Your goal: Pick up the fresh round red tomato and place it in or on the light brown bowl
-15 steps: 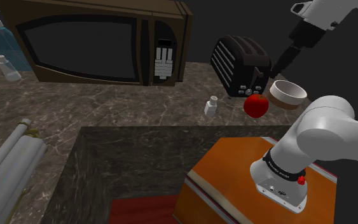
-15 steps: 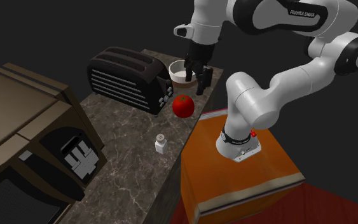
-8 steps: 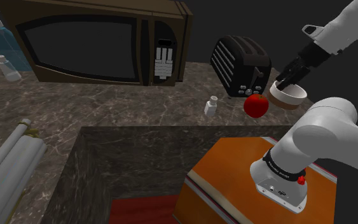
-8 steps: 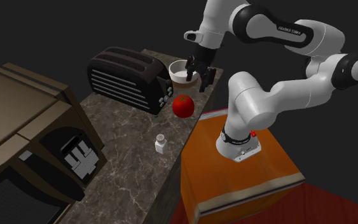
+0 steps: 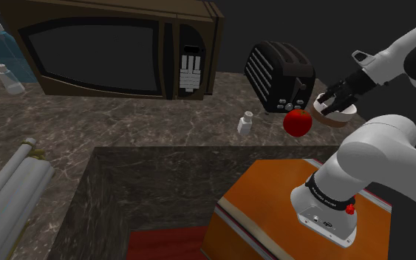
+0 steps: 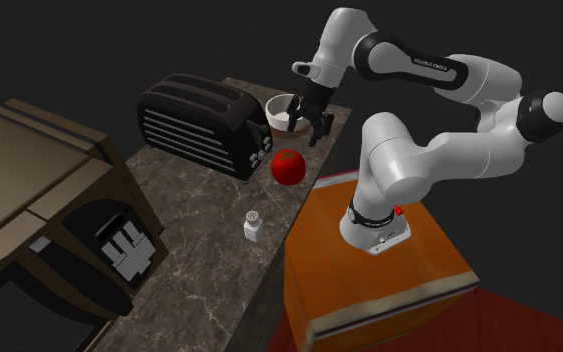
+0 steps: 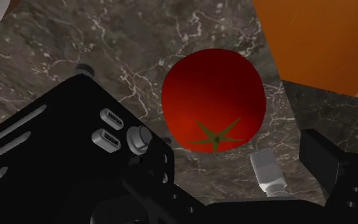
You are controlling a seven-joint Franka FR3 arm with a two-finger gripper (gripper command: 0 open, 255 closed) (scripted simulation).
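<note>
the fingers stand wide apart and clasp nothing. the gripper hangs near the tomato.

counted: one red tomato, one pale bowl with a brown base, one black toaster, one brown microwave, one small white shaker and two bottles at the far end.

in the shoulder view the tomato sits on the counter at 8 o'clock from the gripper, near but apart. in the wrist view it lies out ahead of the fingers, untouched. from the tomato, the bowl is at 2 o'clock, the toaster at 11 and the shaker at 9.

the counter is dark stone with pale veins. the orange stand stands against its edge, over a red floor.
</note>
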